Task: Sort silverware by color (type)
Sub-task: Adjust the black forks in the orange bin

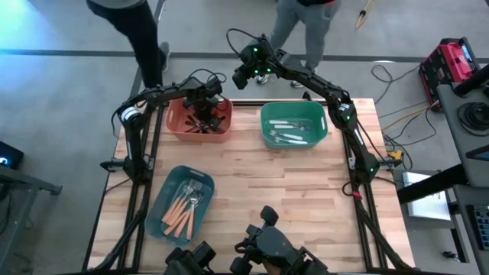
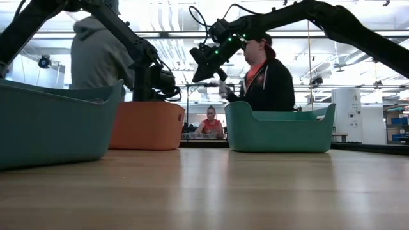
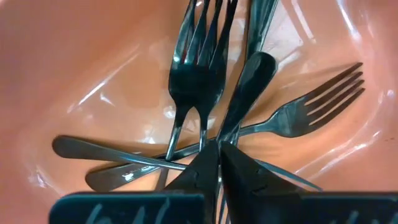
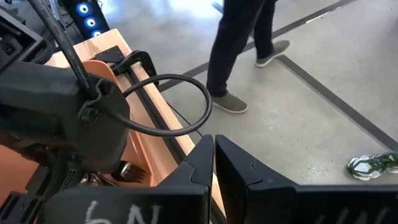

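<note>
Left wrist view: left gripper (image 3: 219, 149) down in orange bin (image 3: 74, 56), fingers together among black forks (image 3: 199, 74).
Fork pile lies just past fingertips, toward 12 o'clock; long axes cross, main pair running 12–6. Can't tell if one's pinched. Right gripper (image 1: 243, 76) pressed together, empty, raised off worktop (image 1: 252, 176) back edge, farther from the pile.

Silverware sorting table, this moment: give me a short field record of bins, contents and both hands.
orange bin: black forks
green bin: white-handled pieces
teal bin: orange-handled forks
left hand: down in the orange bin, shut, tips among the black forks, no clear grip
right hand: raised beyond the table's far edge, shut, empty
</note>
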Action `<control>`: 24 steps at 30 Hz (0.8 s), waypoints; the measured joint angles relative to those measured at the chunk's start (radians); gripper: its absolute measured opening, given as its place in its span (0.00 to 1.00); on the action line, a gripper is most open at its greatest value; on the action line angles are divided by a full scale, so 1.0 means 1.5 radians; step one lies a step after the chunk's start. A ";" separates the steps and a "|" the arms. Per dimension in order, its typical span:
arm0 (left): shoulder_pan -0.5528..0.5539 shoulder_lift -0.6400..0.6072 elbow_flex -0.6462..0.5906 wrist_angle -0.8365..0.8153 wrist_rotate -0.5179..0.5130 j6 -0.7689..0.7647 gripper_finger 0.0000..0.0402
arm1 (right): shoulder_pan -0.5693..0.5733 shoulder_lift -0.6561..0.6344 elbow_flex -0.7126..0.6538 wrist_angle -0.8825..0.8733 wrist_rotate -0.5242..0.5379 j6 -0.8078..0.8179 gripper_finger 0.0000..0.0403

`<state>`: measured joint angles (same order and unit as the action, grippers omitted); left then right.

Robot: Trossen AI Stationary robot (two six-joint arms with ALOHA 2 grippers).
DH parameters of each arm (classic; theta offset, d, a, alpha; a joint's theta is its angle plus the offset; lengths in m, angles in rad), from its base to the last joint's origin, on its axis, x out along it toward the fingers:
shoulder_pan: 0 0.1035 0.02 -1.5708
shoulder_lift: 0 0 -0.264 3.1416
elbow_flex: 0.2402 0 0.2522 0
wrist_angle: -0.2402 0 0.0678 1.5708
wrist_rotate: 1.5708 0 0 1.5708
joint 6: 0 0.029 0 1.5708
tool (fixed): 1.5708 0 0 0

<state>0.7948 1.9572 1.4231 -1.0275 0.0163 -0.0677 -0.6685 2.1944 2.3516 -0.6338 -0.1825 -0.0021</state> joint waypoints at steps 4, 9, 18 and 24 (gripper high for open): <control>0.000 0.000 0.000 0.003 0.000 -0.012 0.03 | 0.000 0.000 0.000 0.000 0.000 0.000 0.02; 0.000 0.000 0.000 0.005 0.000 -0.013 0.14 | 0.000 0.000 0.000 0.000 0.000 -0.001 0.02; 0.000 0.000 -0.001 0.022 -0.003 -0.016 0.34 | 0.000 0.000 0.000 0.001 0.000 0.000 0.02; 0.000 0.009 -0.005 0.022 0.007 -0.016 0.38 | 0.000 0.000 0.000 0.001 0.000 0.000 0.02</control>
<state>0.7944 1.9713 1.4155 -0.9948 0.0264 -0.0917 -0.6685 2.1944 2.3514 -0.6327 -0.1822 -0.0015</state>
